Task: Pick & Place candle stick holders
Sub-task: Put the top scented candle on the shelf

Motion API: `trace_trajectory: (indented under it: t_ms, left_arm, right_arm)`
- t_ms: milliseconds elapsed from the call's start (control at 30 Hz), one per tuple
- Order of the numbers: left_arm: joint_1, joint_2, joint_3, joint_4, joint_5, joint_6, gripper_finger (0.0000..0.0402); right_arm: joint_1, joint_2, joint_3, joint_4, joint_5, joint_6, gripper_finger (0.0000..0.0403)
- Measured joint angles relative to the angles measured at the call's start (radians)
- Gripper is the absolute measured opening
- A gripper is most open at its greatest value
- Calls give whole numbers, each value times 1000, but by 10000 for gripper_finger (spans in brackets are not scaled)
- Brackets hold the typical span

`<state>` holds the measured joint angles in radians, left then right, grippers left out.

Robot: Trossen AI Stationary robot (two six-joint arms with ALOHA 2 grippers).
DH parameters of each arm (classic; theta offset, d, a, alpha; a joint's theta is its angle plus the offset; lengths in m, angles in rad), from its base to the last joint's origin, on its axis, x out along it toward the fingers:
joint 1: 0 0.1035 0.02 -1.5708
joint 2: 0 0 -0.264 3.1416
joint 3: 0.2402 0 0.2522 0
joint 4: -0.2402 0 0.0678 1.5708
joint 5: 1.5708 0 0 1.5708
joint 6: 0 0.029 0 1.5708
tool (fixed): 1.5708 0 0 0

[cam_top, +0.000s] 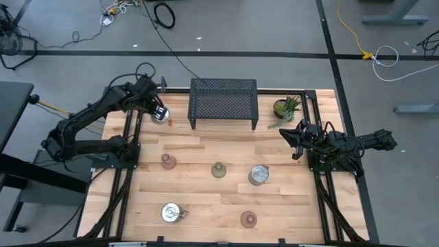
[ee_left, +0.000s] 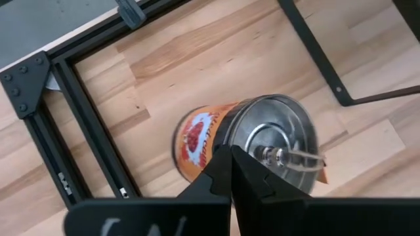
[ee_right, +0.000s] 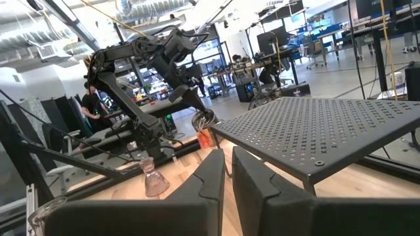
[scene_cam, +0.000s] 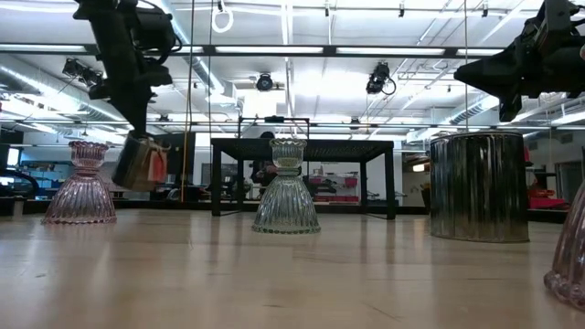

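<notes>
My left gripper (cam_top: 159,112) is shut on a silver candle holder with an orange label (ee_left: 203,141), at the far left beside the black mesh rack (cam_top: 223,103). In the low view the holder (scene_cam: 142,164) hangs tilted above the table. A pink glass holder (cam_top: 168,161), an olive-green glass holder (cam_top: 218,169) and a silver holder (cam_top: 258,175) stand mid-table on their bases. Another silver holder (cam_top: 171,213) and a pink one (cam_top: 248,219) stand near the front edge. My right gripper (cam_top: 295,134) is shut and empty, above the table's right side. My left gripper pinches the holder's rim (ee_left: 226,147) at its open end, one finger on the orange outer wall and one inside the silver cup. The fingers come from above, pointing down. The holder hangs tilted below them, clear of the table.
A spiky green potted plant (cam_top: 287,108) stands at the far right, close to my right gripper. The rack stands at the far middle on thin legs. Black frame rails (cam_top: 127,171) run along the table's left and right sides. Bare wood lies between the holders.
</notes>
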<state>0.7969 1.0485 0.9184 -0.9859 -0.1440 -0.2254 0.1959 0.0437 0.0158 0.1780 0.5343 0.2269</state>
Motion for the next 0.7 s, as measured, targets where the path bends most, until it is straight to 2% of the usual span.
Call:
trace_trajectory:
  t_ms: [467,700]
  left_arm:
    - [-5,0,13,26,22,-1,0]
    - [-43,0,177,-3,44,-4,0]
  right_arm:
    - [0,0,0,0,0,-2,32]
    - [0,0,0,0,36,-9,32]
